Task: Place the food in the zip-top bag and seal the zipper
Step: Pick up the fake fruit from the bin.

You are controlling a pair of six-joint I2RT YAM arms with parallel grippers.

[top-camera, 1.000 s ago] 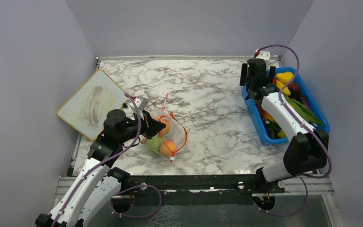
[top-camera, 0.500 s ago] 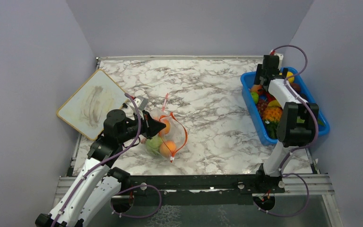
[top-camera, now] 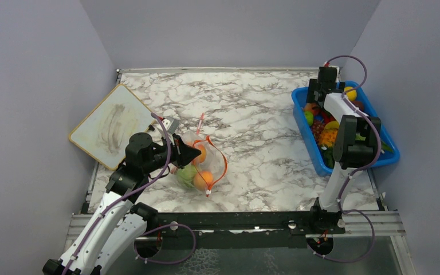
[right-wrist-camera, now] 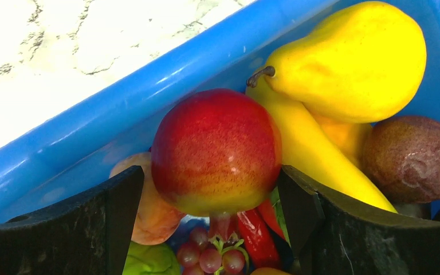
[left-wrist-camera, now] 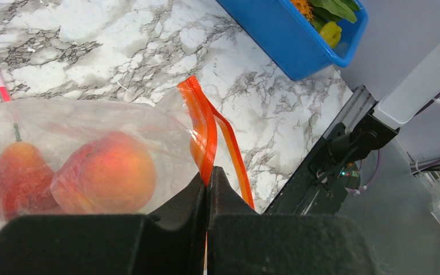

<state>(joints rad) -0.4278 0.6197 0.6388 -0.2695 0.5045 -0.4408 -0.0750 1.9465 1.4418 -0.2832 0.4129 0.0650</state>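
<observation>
— What's the setting?
— A marble-patterned table (top-camera: 252,114) boxed in by lilac walls (top-camera: 34,69). A whiteboard (top-camera: 112,126) lies at its left edge and a blue bin (top-camera: 303,130) of toy produce sits at the right.
— And the bag?
— The zip-top bag (top-camera: 197,163) lies front left with food (top-camera: 202,179) inside. The left gripper (left-wrist-camera: 207,180) is pinched tight on the zipper (left-wrist-camera: 203,126).
— The other?
— The right gripper (right-wrist-camera: 209,189) gapes wide around a red apple (right-wrist-camera: 215,149) in the bin. Its arm hides much of the bin from above. The bag's mouth seems partly open, though crinkles blur it.

A lab test cell is suggested — a marble-patterned tabletop (top-camera: 252,109) is boxed in by lavender walls (top-camera: 34,86), with a metal rail (top-camera: 246,220) along its near edge.
</observation>
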